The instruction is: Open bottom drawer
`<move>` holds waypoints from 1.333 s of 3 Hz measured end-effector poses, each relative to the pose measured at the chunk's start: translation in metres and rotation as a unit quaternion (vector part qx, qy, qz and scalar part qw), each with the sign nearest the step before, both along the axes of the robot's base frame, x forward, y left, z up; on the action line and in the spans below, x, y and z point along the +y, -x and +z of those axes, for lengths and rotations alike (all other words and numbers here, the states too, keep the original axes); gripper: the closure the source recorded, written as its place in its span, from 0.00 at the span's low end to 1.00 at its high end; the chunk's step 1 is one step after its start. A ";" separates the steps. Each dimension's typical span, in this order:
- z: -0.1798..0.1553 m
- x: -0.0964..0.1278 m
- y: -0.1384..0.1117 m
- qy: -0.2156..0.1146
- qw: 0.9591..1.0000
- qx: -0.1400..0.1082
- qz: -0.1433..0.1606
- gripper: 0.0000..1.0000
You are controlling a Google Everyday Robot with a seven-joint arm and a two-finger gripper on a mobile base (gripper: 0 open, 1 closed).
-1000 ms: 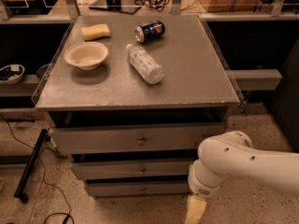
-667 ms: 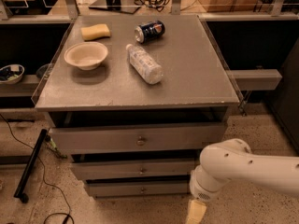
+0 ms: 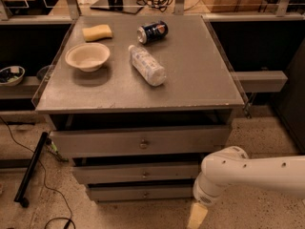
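My tool [image 3: 197, 216] sits low, just right of the narrow grey metal bottom drawer [image 3: 119, 193]. I cannot tell its grip state. It has moved down.

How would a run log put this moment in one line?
gripper: low, right of bottom drawer | knob: untouched | step: approach

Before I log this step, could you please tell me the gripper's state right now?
Gripper: cannot be told; it is at the picture's bottom edge, just below the right end of the bottom drawer.

Speckled floor [image 3: 269, 137], grey tabletop [image 3: 200, 75], side shelf [image 3: 259, 80], dim warm light
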State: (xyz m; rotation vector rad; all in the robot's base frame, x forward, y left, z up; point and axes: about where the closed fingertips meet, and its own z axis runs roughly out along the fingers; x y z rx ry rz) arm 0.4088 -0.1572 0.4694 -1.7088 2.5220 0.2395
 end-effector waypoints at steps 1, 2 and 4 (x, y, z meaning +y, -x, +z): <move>-0.002 0.000 0.000 -0.003 1.000 0.000 0.001 0.00; -0.018 0.002 0.002 -0.036 0.999 0.005 0.014 0.00; -0.053 0.019 -0.010 -0.091 0.995 0.024 0.042 0.00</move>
